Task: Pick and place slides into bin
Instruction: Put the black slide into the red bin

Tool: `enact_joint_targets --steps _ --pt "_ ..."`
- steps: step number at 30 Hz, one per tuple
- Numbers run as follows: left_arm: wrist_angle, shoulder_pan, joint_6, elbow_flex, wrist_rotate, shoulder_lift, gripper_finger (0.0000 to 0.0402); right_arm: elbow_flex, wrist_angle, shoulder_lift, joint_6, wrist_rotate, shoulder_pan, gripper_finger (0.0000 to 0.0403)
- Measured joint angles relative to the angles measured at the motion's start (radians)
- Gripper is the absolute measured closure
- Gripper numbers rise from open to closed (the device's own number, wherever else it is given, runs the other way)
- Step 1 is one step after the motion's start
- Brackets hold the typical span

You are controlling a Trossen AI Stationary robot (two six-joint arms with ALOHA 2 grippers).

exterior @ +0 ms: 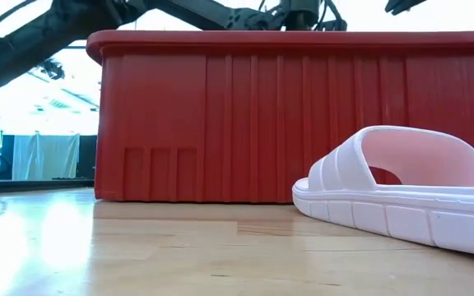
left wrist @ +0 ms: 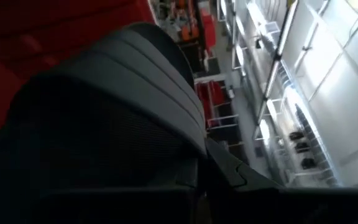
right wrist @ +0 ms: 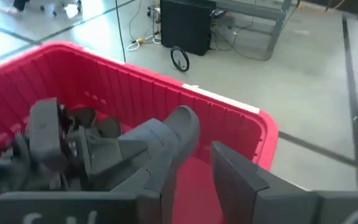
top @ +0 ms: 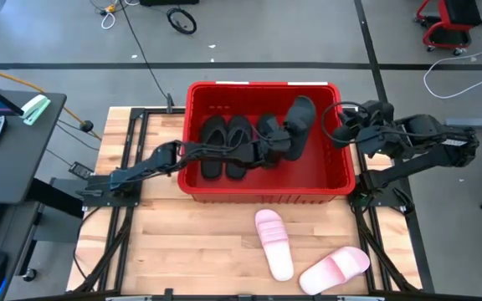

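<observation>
Wooden desk (top: 191,251), cut off at the near edge of the high view. On its far half, a large red bin (top: 346,180); in the low view only its ribbed near wall, contents hidden. Inside the bin, left, two black flip-flops (top: 224,144) flat side by side. Right of them, a black wide-strap slide (top: 301,114) tilted toward the far right corner, held by the left gripper (top: 276,144), reaching in over the left wall; second dark slide beneath hard to separate from the gripper. In the left wrist view, that slide's strap up close, dark fingers against it. Right gripper (right wrist: 194,162) over the bin's right rim, fingers parted, nothing between. On the near desk, two pale pink slides (top: 274,242), (top: 335,267), apart; left one cut off in the low view.
</observation>
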Motion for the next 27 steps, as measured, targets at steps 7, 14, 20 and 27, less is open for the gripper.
enact_joint_targets --steps 7,14,20,27 --pt "-0.084 0.03 0.022 0.057 0.06 0.024 0.039 0.0 -0.02 0.0 -0.032 0.008 -0.001 0.0297" --pt "-0.313 0.031 -0.215 0.059 0.078 0.024 0.0384 0.0 -0.026 0.0 -0.032 0.008 0.0 0.0297" --pt "-0.351 0.039 -0.252 0.058 0.083 0.04 0.0384 0.0 -0.026 0.0 -0.032 0.008 0.0 0.0297" --pt "-0.316 0.064 -0.176 0.059 0.078 0.053 0.0303 0.0 -0.026 0.0 -0.032 0.008 0.0 0.0297"
